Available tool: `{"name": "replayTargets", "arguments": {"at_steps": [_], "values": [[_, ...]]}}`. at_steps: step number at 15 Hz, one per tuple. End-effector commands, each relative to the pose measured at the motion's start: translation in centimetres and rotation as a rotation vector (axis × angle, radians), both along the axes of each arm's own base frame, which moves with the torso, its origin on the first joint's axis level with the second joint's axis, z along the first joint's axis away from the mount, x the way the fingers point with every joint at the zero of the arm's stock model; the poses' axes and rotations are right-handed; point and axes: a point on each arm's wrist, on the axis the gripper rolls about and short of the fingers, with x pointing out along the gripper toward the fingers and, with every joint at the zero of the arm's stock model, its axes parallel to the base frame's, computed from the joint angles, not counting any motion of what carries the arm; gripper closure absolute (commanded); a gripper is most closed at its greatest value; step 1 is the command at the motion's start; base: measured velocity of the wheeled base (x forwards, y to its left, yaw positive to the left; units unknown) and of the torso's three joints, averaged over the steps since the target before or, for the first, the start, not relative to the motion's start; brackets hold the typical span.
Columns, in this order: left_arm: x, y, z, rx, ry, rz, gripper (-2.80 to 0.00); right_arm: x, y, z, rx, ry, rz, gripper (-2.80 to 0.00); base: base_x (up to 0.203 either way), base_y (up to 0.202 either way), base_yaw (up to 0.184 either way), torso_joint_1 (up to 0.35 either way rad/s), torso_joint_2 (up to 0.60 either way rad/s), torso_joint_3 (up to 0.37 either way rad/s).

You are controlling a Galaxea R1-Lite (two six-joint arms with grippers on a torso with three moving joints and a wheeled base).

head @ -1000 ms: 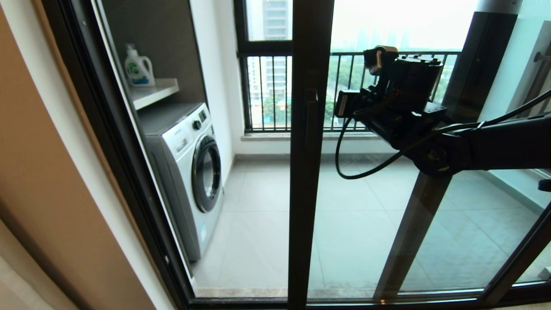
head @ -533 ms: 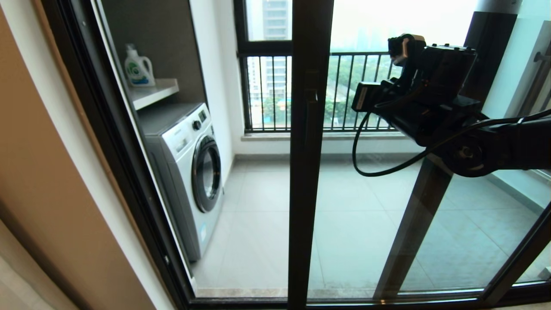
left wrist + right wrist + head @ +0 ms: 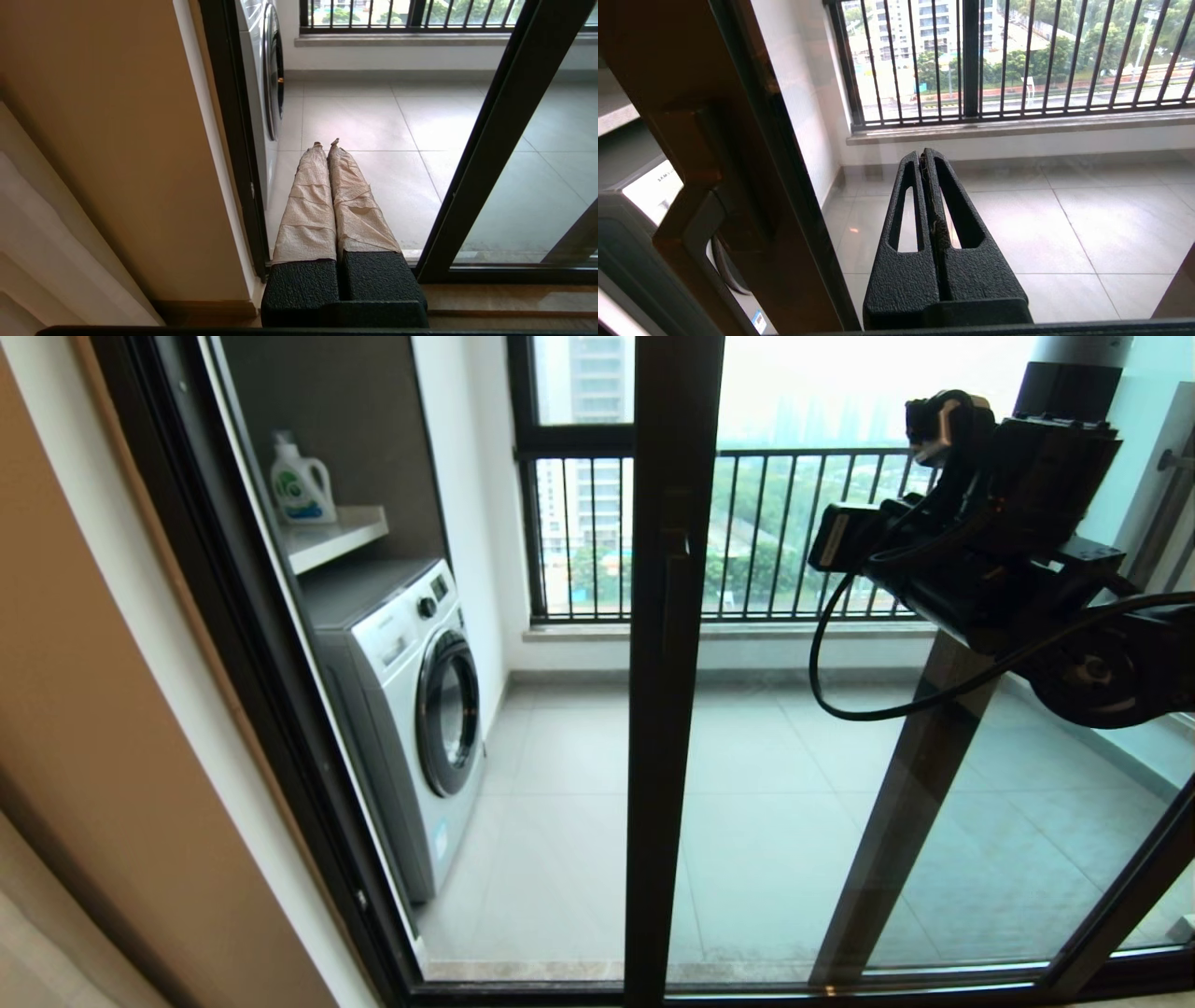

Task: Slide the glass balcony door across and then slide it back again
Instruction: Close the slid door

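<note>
Glass fills the balcony door (image 3: 794,784); we hold our right tool (image 3: 928,156) clenched on nothing, apart from its bar handle (image 3: 674,593). Our left tool (image 3: 326,144) hangs clenched low.

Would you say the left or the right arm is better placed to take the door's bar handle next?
Probably the right: the right gripper is raised beside the glass balcony door, its bar handle close by. The left gripper sits low near the floor.

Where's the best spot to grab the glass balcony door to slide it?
Probably the dark vertical bar handle on the glass balcony door. It stands proud of the frame, so the right gripper, now shut beside it, could open and close its jaws across the bar from the room side.
</note>
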Motion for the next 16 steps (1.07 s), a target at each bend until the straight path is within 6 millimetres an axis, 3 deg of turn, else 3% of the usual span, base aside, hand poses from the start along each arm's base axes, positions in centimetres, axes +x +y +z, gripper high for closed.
{"name": "replayTargets", "arguments": {"at_steps": [1,7,10,14,16], "values": [[0.0,0.0,0.0,0.001,0.001,0.000,0.00,-0.7,-0.6,0.7,0.026,-0.018,-0.006,0.00,0.000,0.000,0.000,0.000,0.00,0.000],[0.0,0.0,0.0,0.001,0.001,0.000,0.00,-1.2,-0.8,1.2,0.024,-0.030,-0.006,0.00,0.000,0.000,0.000,0.000,0.00,0.000],[0.0,0.0,0.0,0.001,0.001,0.000,0.00,-0.9,-0.5,2.5,0.026,-0.065,-0.004,0.00,0.000,0.000,0.000,0.000,0.00,0.000],[0.0,0.0,0.0,0.001,0.001,0.000,0.00,-0.7,1.2,5.7,0.035,-0.093,0.038,0.00,0.000,0.000,0.000,0.000,0.00,0.000],[0.0,0.0,0.0,0.001,0.001,0.000,0.00,-0.2,1.9,5.2,0.024,-0.061,0.049,0.00,0.000,0.000,0.000,0.000,0.00,0.000]]}}
